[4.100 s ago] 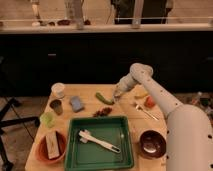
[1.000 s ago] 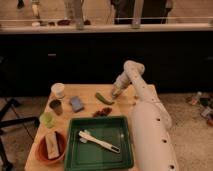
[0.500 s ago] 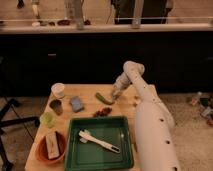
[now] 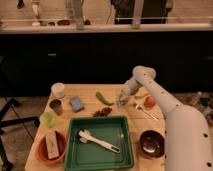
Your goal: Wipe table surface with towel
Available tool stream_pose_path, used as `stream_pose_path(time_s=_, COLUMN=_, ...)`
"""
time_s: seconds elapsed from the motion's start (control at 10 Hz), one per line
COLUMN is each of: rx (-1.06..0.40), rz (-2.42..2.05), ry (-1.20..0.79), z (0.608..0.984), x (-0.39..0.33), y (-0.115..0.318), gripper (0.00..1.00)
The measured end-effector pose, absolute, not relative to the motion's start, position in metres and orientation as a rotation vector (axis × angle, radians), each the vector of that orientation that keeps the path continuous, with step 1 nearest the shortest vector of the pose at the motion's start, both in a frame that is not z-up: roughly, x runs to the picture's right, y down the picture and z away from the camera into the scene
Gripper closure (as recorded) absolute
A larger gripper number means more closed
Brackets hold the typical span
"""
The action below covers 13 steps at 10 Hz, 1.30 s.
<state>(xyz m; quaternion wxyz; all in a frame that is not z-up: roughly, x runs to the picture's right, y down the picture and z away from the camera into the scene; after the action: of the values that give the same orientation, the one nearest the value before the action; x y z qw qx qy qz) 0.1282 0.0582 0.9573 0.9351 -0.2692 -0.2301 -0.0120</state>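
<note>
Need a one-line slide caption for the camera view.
Arm reaches over the table, shut gripper down at its far right, beside a green pepper and behind the green tray.

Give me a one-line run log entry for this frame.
phase: reaching | gripper: shut, low over table surface, right of green pepper | towel: not identifiable | green tray: front

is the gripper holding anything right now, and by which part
Cannot be told. The gripper is shut and down at the table surface near its far edge; whatever may be between its fingers is hidden.
</note>
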Motion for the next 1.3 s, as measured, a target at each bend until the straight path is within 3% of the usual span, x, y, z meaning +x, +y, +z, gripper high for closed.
stream_pose_path(time_s=0.6, rx=-0.536, rz=0.017, ry=-0.436, z=0.995, x=0.147, y=0.013, gripper=1.00)
stream_pose_path(time_s=1.3, rx=-0.599, rz=-0.081, ry=-0.504, z=1.009, x=0.095, y=0.021, gripper=1.00)
